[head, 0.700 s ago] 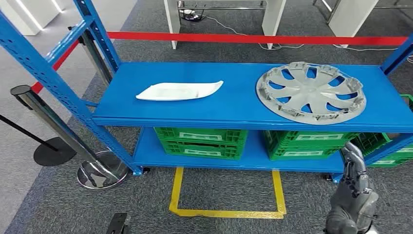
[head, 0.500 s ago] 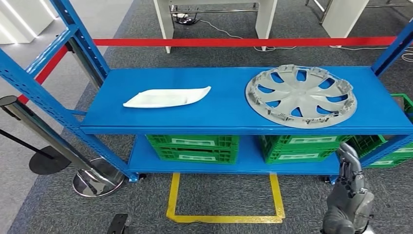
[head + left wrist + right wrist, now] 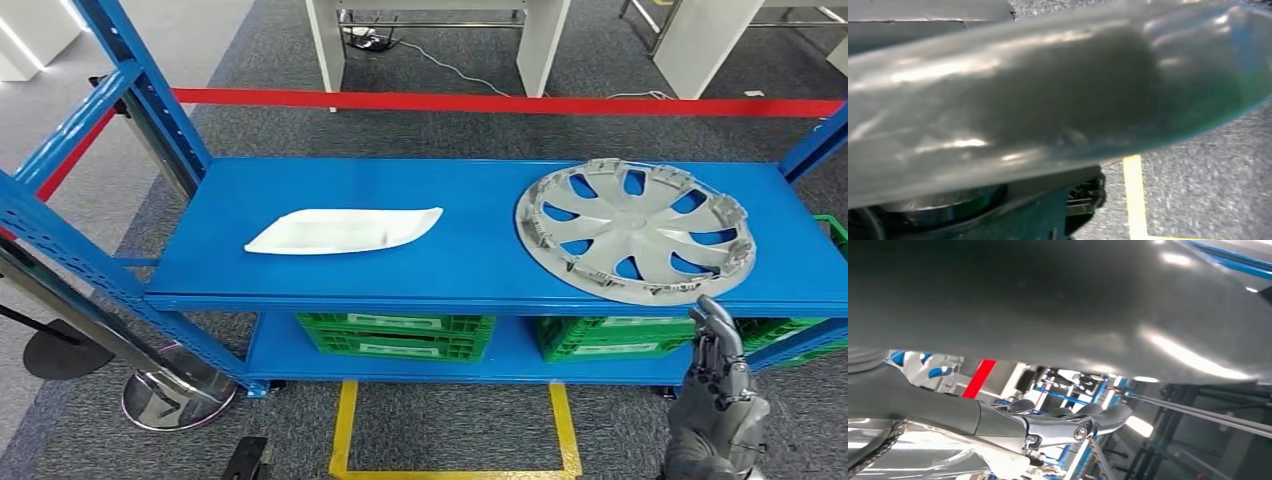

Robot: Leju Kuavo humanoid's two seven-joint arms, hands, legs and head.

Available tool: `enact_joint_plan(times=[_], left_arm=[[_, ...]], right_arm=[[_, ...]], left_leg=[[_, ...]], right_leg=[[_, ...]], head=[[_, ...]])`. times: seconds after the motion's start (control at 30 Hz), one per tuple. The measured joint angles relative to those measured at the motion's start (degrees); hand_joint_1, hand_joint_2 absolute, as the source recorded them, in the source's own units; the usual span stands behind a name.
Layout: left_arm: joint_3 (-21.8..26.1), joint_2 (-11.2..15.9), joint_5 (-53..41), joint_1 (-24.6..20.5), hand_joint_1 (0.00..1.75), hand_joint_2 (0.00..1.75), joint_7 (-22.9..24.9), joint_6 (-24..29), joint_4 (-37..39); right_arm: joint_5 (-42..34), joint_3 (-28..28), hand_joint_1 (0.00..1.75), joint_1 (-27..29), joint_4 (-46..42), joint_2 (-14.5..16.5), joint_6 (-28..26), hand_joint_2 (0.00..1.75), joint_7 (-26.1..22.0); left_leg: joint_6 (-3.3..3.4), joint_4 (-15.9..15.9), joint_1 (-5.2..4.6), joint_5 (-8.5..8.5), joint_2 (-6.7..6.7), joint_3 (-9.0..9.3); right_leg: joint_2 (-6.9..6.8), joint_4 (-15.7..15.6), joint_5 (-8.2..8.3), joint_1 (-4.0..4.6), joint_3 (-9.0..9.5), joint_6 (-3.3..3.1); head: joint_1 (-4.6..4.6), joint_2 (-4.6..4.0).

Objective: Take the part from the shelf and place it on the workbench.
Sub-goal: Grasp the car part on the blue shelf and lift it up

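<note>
Blue shelf (image 3: 480,255): one white part (image 3: 343,229), one hubcap (image 3: 634,229); right hand (image 3: 718,405) empty, fingers apart.

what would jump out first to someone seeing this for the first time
The big silver hubcap lies flat on the right end of the bright blue shelf, with a flat white part lying apart from it toward the left. Green crates sit on the lower level. The robot's right hand rises in front of the shelf just below the hubcap, holding nothing.

Grey carpet floor (image 3: 450,420) with yellow tape lines (image 3: 345,425), red barrier belt (image 3: 500,102).
</note>
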Motion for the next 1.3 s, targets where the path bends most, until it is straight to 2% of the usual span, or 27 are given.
enact_joint_plan(times=[0.03, 0.07, 0.17, 0.2, 0.23, 0.27, 0.33, 0.4, 0.5, 0.53, 0.57, 0.6, 0.67, 0.7, 0.73, 0.8, 0.87, 0.9, 0.93, 1.0, 1.03, 1.07, 1.1, 1.17, 1.2, 1.23, 1.3], left_arm=[[0.0, -0.03, -0.03, 0.04, 0.0, 0.0, 0.04, 0.04, 0.0], [0.01, -0.05, -0.03, 0.08, 0.0, 0.0, 0.08, 0.1, 0.0], [0.02, -0.18, -0.04, 0.07, 0.0, 0.0, 0.09, 0.4, 0.02], [0.02, -0.21, -0.05, -0.02, 0.0, 0.0, 0.11, 0.53, 0.03], [0.03, -0.25, -0.06, -0.07, 0.0, 0.0, 0.17, 0.63, 0.07], [0.08, -0.28, -0.06, -0.1, 0.0, 0.0, 0.28, 0.7, 0.11], [0.33, -0.31, -0.05, -0.11, 0.0, 0.0, 0.56, 0.75, 0.16], [0.69, -0.29, -0.08, -0.25, 0.0, 0.0, 0.68, 0.77, 0.17], [1.27, -0.23, -0.14, -0.35, 0.0, 0.0, 1.16, 0.89, 0.17], [1.48, -0.21, -0.16, -0.31, 0.0, 0.0, 1.5, 0.96, 0.17], [1.68, -0.2, -0.21, -0.27, 0.0, 0.0, 1.79, 1.01, 0.17], [1.81, -0.2, -0.26, -0.25, 0.0, 0.0, 1.98, 1.04, 0.17], [1.98, -0.19, -0.4, -0.26, 0.0, 0.0, 2.13, 1.07, 0.17], [2.08, -0.19, -0.53, -0.32, 0.0, 0.0, 2.27, 1.08, 0.17], [2.16, -0.2, -0.8, -0.37, 0.0, 0.0, 2.53, 1.16, 0.17], [2.3, -0.27, -1.54, -0.37, 0.0, 0.0, 3.32, 1.43, 0.19], [2.32, -0.41, -2.13, -0.34, 0.0, 0.0, 4.04, 1.56, 0.2], [2.33, -0.49, -2.28, -0.42, 0.0, 0.0, 4.33, 1.46, 0.2], [2.35, -0.58, -2.45, -0.52, 0.0, 0.0, 4.57, 1.26, 0.22], [2.38, -0.81, -2.9, -0.64, 0.0, 0.0, 5.01, 0.79, 0.3], [2.39, -0.98, -3.12, -0.66, 0.0, 0.0, 5.19, 0.6, 0.35], [2.39, -1.16, -3.38, -0.66, 0.0, 0.0, 5.37, 0.44, 0.39], [2.4, -1.36, -3.61, -0.69, 0.0, 0.0, 5.54, 0.27, 0.43], [2.4, -1.78, -4.13, -0.77, 0.0, 0.0, 5.73, -0.02, 0.48], [2.4, -1.95, -4.28, -0.82, 0.0, 0.0, 5.77, -0.1, 0.49], [2.4, -2.09, -4.38, -0.86, 0.0, 0.0, 5.79, -0.14, 0.49], [2.4, -2.26, -4.45, -0.89, 0.0, 0.0, 5.84, -0.17, 0.5]], right_arm=[[-0.01, 0.0, 0.0, 0.08, 0.0, 0.0, 0.04, 0.0, 0.0], [0.0, 0.0, 0.0, 0.14, 0.0, 0.0, 0.07, 0.0, 0.0], [0.11, 0.0, 0.0, 0.29, 0.01, 0.0, 0.07, 0.0, 0.0], [0.34, 0.01, 0.0, 0.31, 0.03, 0.0, 0.03, 0.0, 0.0], [0.9, 0.03, 0.0, 0.38, 0.05, 0.0, -0.16, 0.44, 0.0], [1.84, 0.05, 0.0, 0.43, 0.11, 0.0, -0.55, 0.87, 0.01], [4.92, 0.14, 0.0, 0.49, 0.33, 0.0, -2.26, 1.75, 0.16], [8.15, 0.41, 0.0, 0.28, 0.9, 0.0, -4.43, 1.75, 0.43], [12.23, 0.87, 0.0, -0.16, 2.25, -0.06, -7.03, 1.75, 1.54], [14.03, 1.04, 0.0, -0.3, 2.8, -0.2, -8.03, 1.75, 2.31], [15.7, 1.25, 0.0, -0.43, 3.35, -0.4, -8.98, 1.75, 3.05], [17.06, 1.49, 0.0, -0.54, 3.88, -0.67, -9.7, 1.75, 3.67], [18.8, 1.99, 0.0, -0.76, 4.77, -1.19, -10.45, 1.75, 4.52], [19.69, 2.28, 0.0, -0.94, 5.21, -1.52, -10.57, 1.75, 5.16], [20.86, 2.67, 0.0, -1.16, 5.73, -2.02, -10.55, 1.75, 6.05], [24.08, 3.83, 0.0, -1.61, 7.11, -3.71, -10.0, 1.75, 8.14], [27.08, 5.29, 0.0, -2.3, 8.87, -5.82, -9.14, 1.75, 9.73], [28.28, 6.02, 0.0, -2.93, 9.96, -6.81, -8.7, 1.75, 10.34], [29.26, 6.71, 0.0, -3.75, 11.27, -7.74, -8.28, 1.75, 10.94], [30.85, 8.01, 0.0, -5.72, 14.34, -9.26, -7.37, 1.75, 12.15], [31.4, 8.61, 0.0, -6.85, 16.01, -9.86, -6.97, 1.75, 12.75], [31.8, 9.14, 0.0, -8.05, 17.65, -10.33, -6.63, 1.75, 13.36], [32.18, 9.6, 0.0, -9.37, 19.28, -10.7, -6.4, 1.75, 13.98], [32.81, 10.2, 0.0, -12.19, 22.31, -11.22, -6.28, 1.75, 15.25], [33.01, 10.4, 0.0, -13.55, 23.62, -11.38, -6.28, 1.75, 15.6], [33.12, 10.6, 0.0, -14.71, 24.79, -11.49, -6.3, 1.75, 15.77], [33.22, 10.95, 0.0, -16.08, 26.55, -11.56, -6.32, 1.75, 15.77]], left_leg=[[0.02, 0.01, -0.06, -0.46, 0.0, 0.37], [0.02, 0.01, -0.13, -0.97, -0.01, 0.91], [-0.18, -0.12, -0.25, -2.43, -0.05, 2.98], [-0.4, -0.25, -0.24, -2.72, -0.06, 3.33], [-0.66, -0.35, -0.21, -2.86, -0.06, 3.56], [-0.95, -0.37, -0.21, -2.85, -0.06, 3.67], [-1.57, -0.06, -0.25, -3.04, -0.04, 3.88], [-2.32, 2.69, -0.16, -4.71, -0.04, 2.86], [-3.34, 12.54, 0.45, -9.16, -0.03, -2.23], [-3.54, 14.54, 0.63, -9.58, -0.03, -3.52], [-3.65, 14.64, 0.75, -8.9, -0.03, -3.95], [-3.68, 12.49, 0.84, -7.04, -0.02, -3.32], [-3.46, 5.05, 0.87, -2.55, -0.02, -0.51], [-3.23, 1.83, 0.79, -1.65, -0.04, 0.66], [-2.95, -0.02, 0.71, -1.21, -0.04, 1.28], [-2.33, -1.01, 0.59, -1.31, -0.05, 1.5], [-1.65, -1.42, 0.82, -0.47, 0.01, 1.72], [-1.31, -1.66, 0.95, -0.28, 0.04, 1.8], [-1.09, -1.79, 1.02, -0.17, 0.08, 1.82], [-0.91, -1.78, 0.97, -0.15, 0.1, 1.68], [-0.91, -1.77, 0.95, -0.15, 0.11, 1.64], [-0.9, -1.74, 0.94, -0.15, 0.1, 1.64], [-0.92, -1.71, 0.94, -0.16, 0.09, 1.68], [-1.1, -1.6, 0.9, -0.24, 0.07, 1.78], [-1.31, -1.45, 0.79, -0.32, 0.05, 1.74], [-1.6, -1.35, 0.67, -0.35, 0.03, 1.67], [-2.23, -1.36, 0.55, -0.21, 0.0, 1.56]], right_leg=[[-0.02, 0.72, -0.78, 0.0, -1.55, 0.0], [-0.03, -0.16, -0.13, 0.03, -2.35, -0.11], [-0.11, -8.5, 7.88, 0.31, -1.27, -0.93], [-0.22, -10.45, 9.42, 0.49, -0.84, -1.24], [-0.3, -11.23, 10.24, 0.66, -0.71, -1.58], [-0.38, -11.49, 10.26, 0.79, -0.76, -1.91], [-0.39, -12.36, 10.85, 0.55, 0.0, -2.55], [-0.47, -13.01, 10.93, 0.13, 0.92, -2.96], [-0.54, -13.19, 10.78, -0.05, 1.34, -3.3], [-0.5, -13.19, 10.7, -0.07, 1.41, -3.31], [-0.44, -13.18, 10.6, -0.09, 1.54, -3.28], [-0.39, -13.18, 10.48, -0.11, 1.76, -3.21], [-0.33, -13.13, 10.18, -0.08, 2.29, -2.9], [-0.33, -13.07, 10.04, -0.02, 2.35, -2.66], [-0.33, -13.0, 9.9, 0.06, 2.29, -2.36], [-0.34, -13.06, 9.73, 0.16, 2.12, -1.64], [-0.36, -12.49, 9.0, 0.11, 1.84, -0.97], [-0.39, -10.96, 7.95, 0.08, 1.12, -0.69], [-0.41, -8.14, 6.35, -0.01, -0.33, -0.45], [-0.44, -0.34, 3.01, -0.12, -4.35, -0.02], [-0.45, 2.5, 2.38, -0.18, -5.94, 0.11], [-0.45, 3.32, 2.88, -0.23, -6.6, 0.19], [-0.47, 1.79, 4.47, -0.29, -6.11, 0.2], [-0.54, -5.93, 8.68, -0.44, -2.75, 0.09], [-0.51, -9.45, 10.07, -0.46, -1.06, -0.11], [-0.46, -11.75, 10.76, -0.43, 0.05, -0.32], [-0.33, -12.7, 10.92, -0.26, 0.56, -0.91]], head=[[-0.01, 0.0], [0.01, 0.0], [0.0, 0.0], [0.1, 0.01], [0.1, 0.01], [0.12, 0.01], [0.0, 0.0], [-0.14, 0.0], [-0.27, 0.0], [-0.3, 0.0], [-0.31, 0.0], [-0.34, 0.0], [-0.32, 0.0], [-0.34, 0.0], [-0.32, 0.0], [-0.34, 0.0], [-0.27, 0.0], [-0.19, 0.0], [-0.13, 0.0], [-0.07, 0.0], [-0.09, 0.0], [-0.08, 0.0], [-0.08, 0.0], [-0.05, 0.0], [-0.07, 0.0], [-0.13, 0.0], [-0.21, 0.0]])
